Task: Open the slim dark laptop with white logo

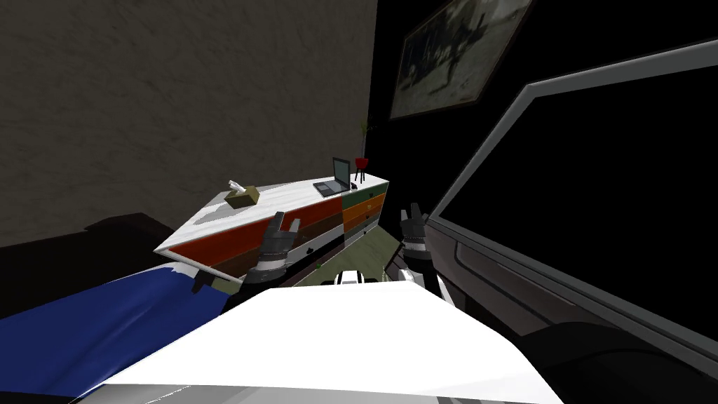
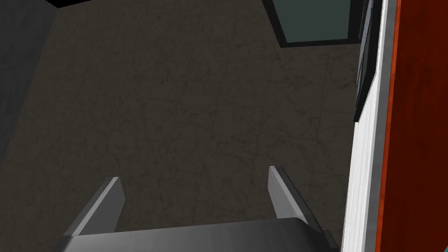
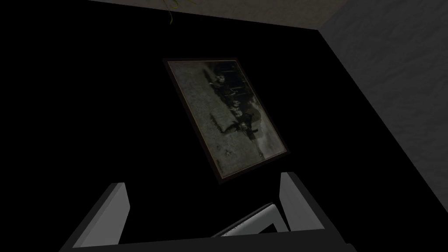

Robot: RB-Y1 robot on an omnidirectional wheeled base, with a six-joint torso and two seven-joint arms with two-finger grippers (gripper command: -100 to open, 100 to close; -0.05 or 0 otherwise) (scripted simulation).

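A slim dark laptop (image 1: 335, 180) stands on the far end of a dresser's white top (image 1: 280, 200), its lid raised upright. My left gripper (image 1: 282, 223) hangs in front of the dresser's red drawer front, well short of the laptop; in the left wrist view its fingers (image 2: 107, 205) stand open with nothing between them, the dresser's white edge (image 2: 365, 175) and red front (image 2: 415, 131) beside them. My right gripper (image 1: 414, 212) is raised to the right of the dresser, open and empty, its fingers (image 3: 297, 199) apart.
A tan tissue box (image 1: 242, 196) sits on the dresser's near half and a red potted plant (image 1: 362, 165) on its far corner. The dresser has red, brown, green and orange drawers (image 1: 364, 207). A blue bed (image 1: 91, 330) lies at the left, a dark frame (image 1: 505, 259) at the right.
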